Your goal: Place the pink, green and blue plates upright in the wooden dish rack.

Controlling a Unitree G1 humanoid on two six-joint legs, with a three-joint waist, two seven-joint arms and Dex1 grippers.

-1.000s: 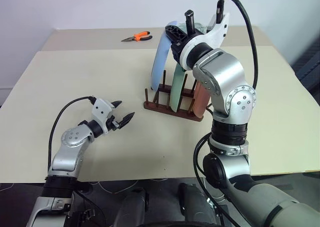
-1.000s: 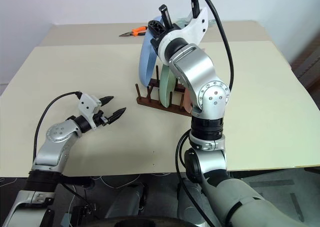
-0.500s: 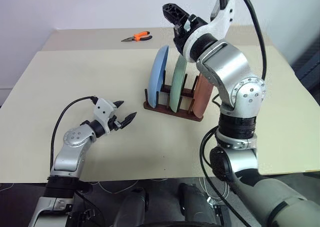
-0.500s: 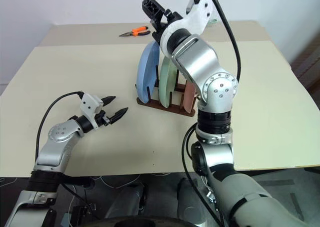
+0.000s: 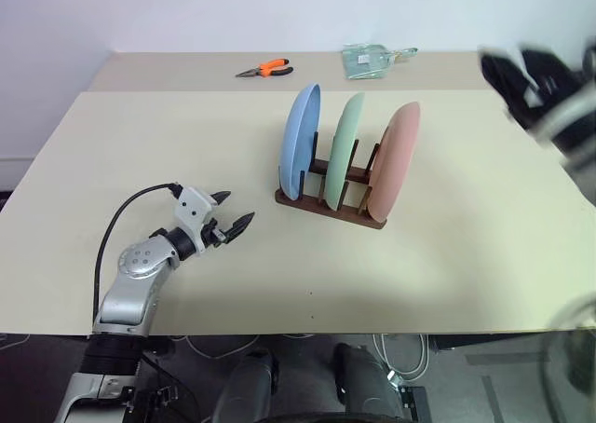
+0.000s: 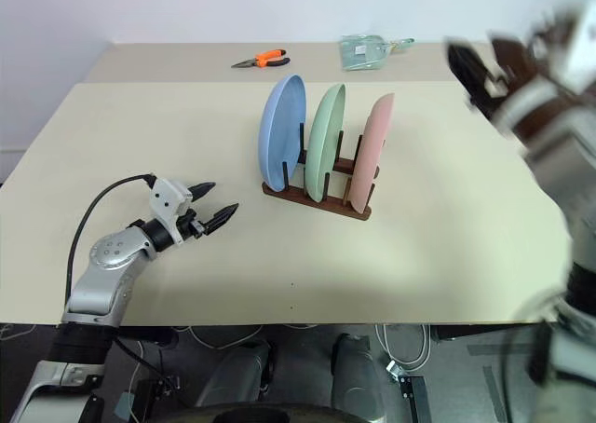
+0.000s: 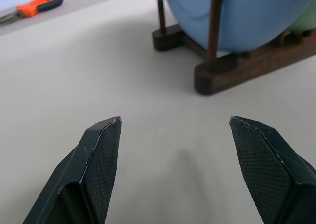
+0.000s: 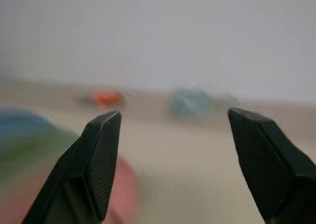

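The blue plate (image 5: 300, 142), the green plate (image 5: 348, 147) and the pink plate (image 5: 395, 160) stand upright side by side in the wooden dish rack (image 5: 328, 209) at the table's middle. My left gripper (image 5: 233, 223) hovers low over the table to the left of the rack, open and empty. In the left wrist view the blue plate (image 7: 237, 17) and the rack's rail (image 7: 247, 68) lie just ahead of its fingertips (image 7: 106, 135). My right gripper (image 5: 521, 74) is raised at the far right, blurred, well clear of the plates. Its fingers (image 8: 101, 150) stand wide open with nothing between them.
Orange-handled pliers (image 5: 263, 68) and a clear packet (image 5: 369, 59) lie at the table's far edge (image 5: 186, 54). The near table edge (image 5: 307, 330) runs below the left arm.
My right gripper let go of the blue plate, opened and swung away to the right. The blue plate now stands in the rack. The left arm stayed put.
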